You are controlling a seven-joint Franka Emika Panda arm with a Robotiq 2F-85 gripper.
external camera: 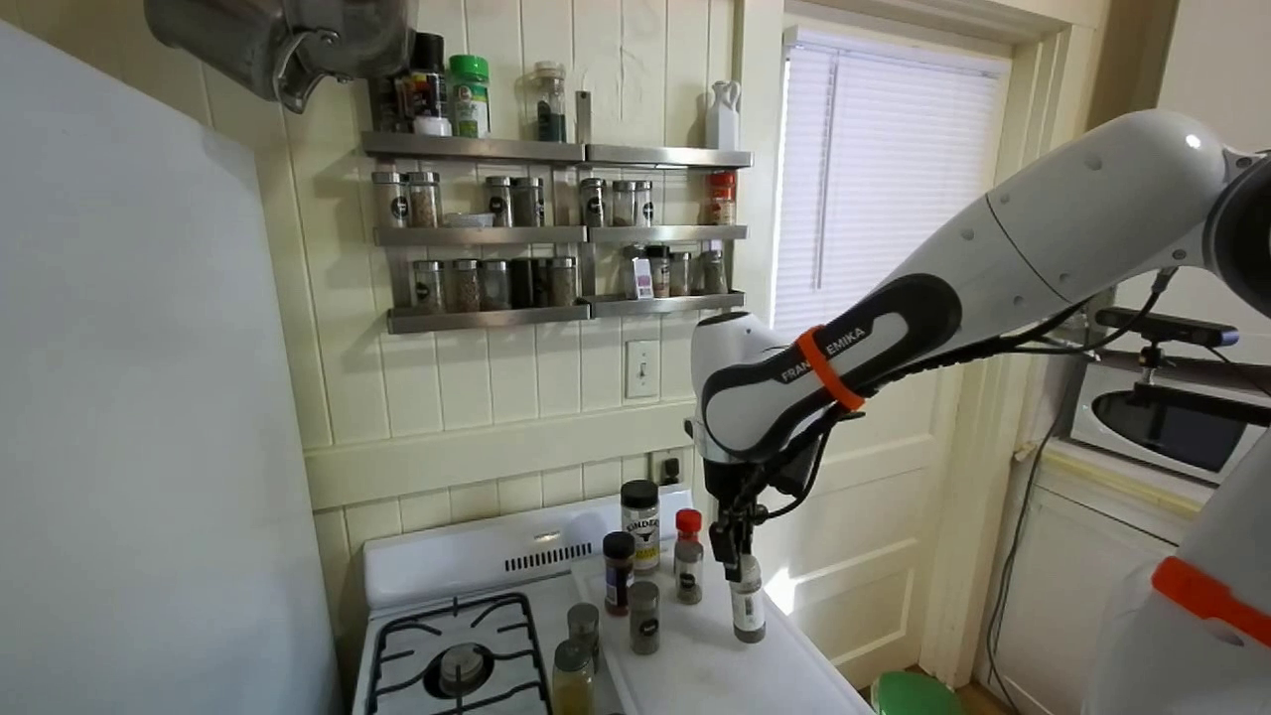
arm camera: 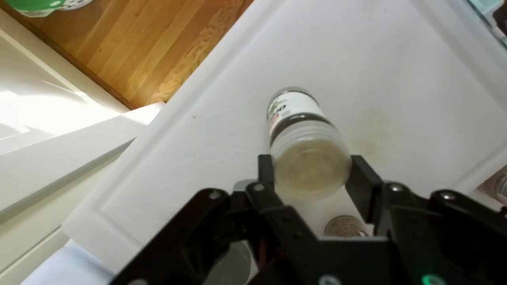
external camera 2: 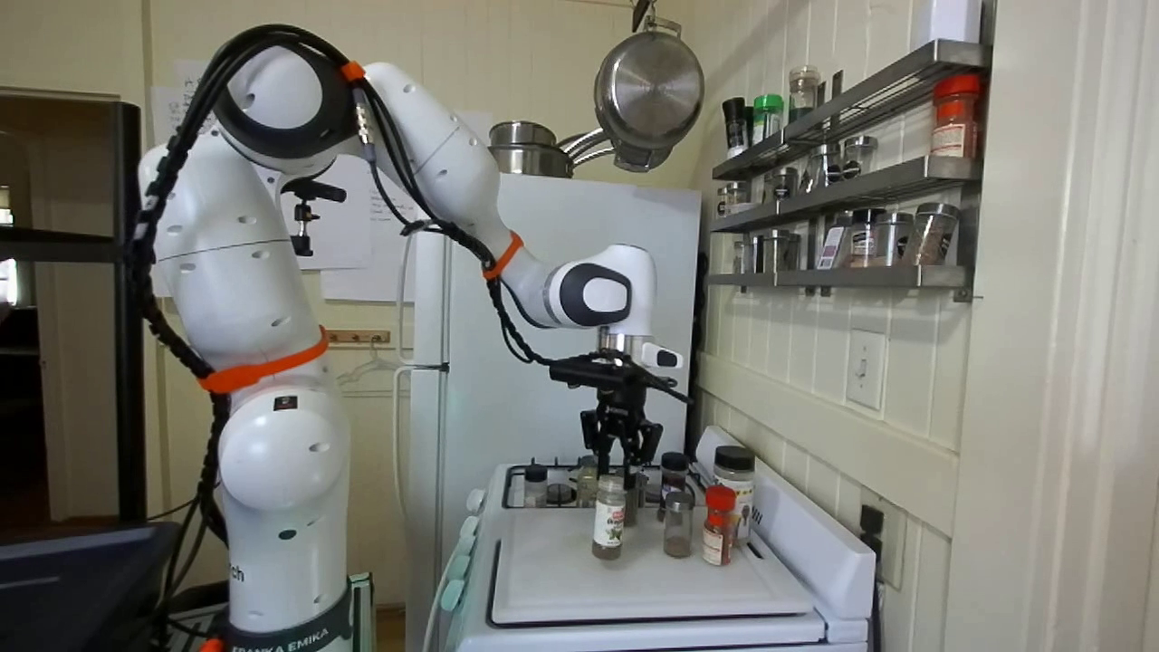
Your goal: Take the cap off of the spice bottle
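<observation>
Gripper (arm camera: 312,166) clasps translucent cap (arm camera: 311,171) of white-labeled spice btl. (external camera: 748,608), upright on white board (external camera: 695,685), R of red-capped jar (external camera: 688,525) in an exterior view. Risk: btl. may co-rotate w/ cap, base being unbraced.

Daylight glows through the blinds (external camera: 894,179), sun blows out part of the door (arm camera: 39,105), wrist view has the cap (arm camera: 311,166) kinda blurry.
</observation>
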